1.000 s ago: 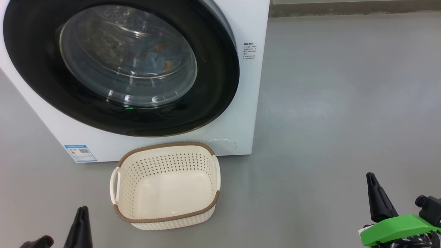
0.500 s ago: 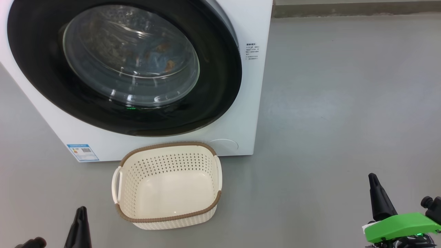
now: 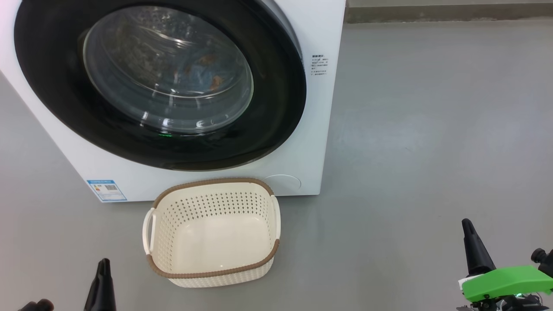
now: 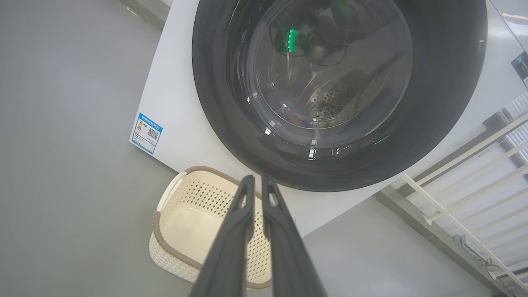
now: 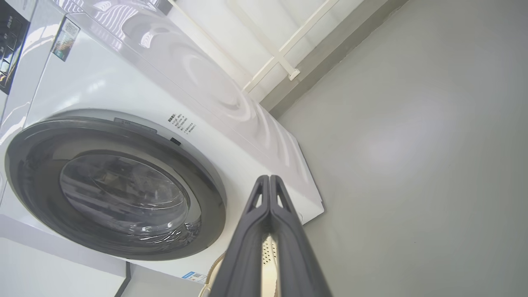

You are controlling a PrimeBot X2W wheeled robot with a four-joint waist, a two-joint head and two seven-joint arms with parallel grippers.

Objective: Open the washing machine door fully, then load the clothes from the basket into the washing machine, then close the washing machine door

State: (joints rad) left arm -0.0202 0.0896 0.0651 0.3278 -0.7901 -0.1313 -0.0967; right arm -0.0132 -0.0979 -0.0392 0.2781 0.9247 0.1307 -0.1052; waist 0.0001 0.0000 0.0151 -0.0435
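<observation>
Head view: floor (image 3: pixel 432 129) lies open right of the washer (image 3: pixel 313 151). Door (image 3: pixel 276 108) sits flush shut, clothes (image 3: pixel 203 75) behind its glass. Basket (image 3: pixel 211 275) stands just before the washer. Left gripper (image 3: pixel 103 265) is low left and right gripper (image 3: pixel 468 229) low right, both well apart from the door, tips up.
Left wrist view: fingers together, holding nothing, aimed over the basket rim at the door.
Right wrist view: fingers pressed together, holding nothing, pointing past the washer's corner.
</observation>
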